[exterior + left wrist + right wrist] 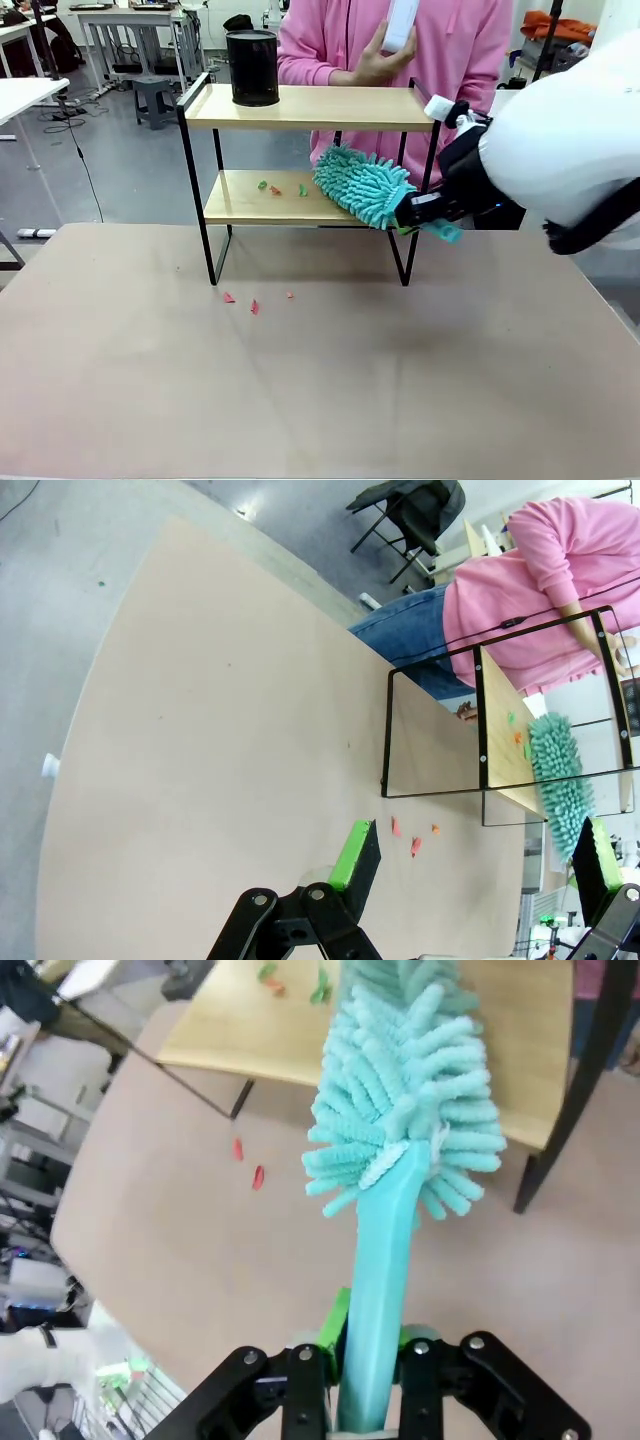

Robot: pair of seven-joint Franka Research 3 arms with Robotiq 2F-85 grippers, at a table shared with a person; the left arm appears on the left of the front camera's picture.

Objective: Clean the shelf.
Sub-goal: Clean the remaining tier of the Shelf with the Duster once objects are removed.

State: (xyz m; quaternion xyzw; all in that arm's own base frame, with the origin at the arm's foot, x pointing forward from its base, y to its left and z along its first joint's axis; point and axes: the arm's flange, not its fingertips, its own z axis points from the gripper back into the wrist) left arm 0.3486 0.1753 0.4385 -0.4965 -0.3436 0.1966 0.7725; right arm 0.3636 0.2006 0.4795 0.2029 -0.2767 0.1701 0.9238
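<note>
your right claw (368,1352) is clamped narrow on the flat teal handle (382,1280) of the duster (362,185); in its wrist view the handle runs up between the green pads and fills the gap between them. the fluffy teal head seems to rest on the right end of the shelf's lower board (245,205), tilted, with the handle sloping down to the right out past the shelf's right legs. just left of the head, a few green and orange scraps (275,188) lie on that board, apart from the duster.

your left claw (475,858) stands wide apart, nothing between its green pads (352,855), hanging over the bare table (320,400) and touching nothing.

the shelf (310,107) stands at the far middle of the table, black frame upright, both wooden boards level. a black cylindrical pot (254,68) sits on the left part of the top board. on the table just in front of the shelf's left leg lie three small red scraps (253,303).

behind the shelf a person in a pink top holds a white object (400,25) in one raised hand (372,65), above the top board and not touching it.
</note>
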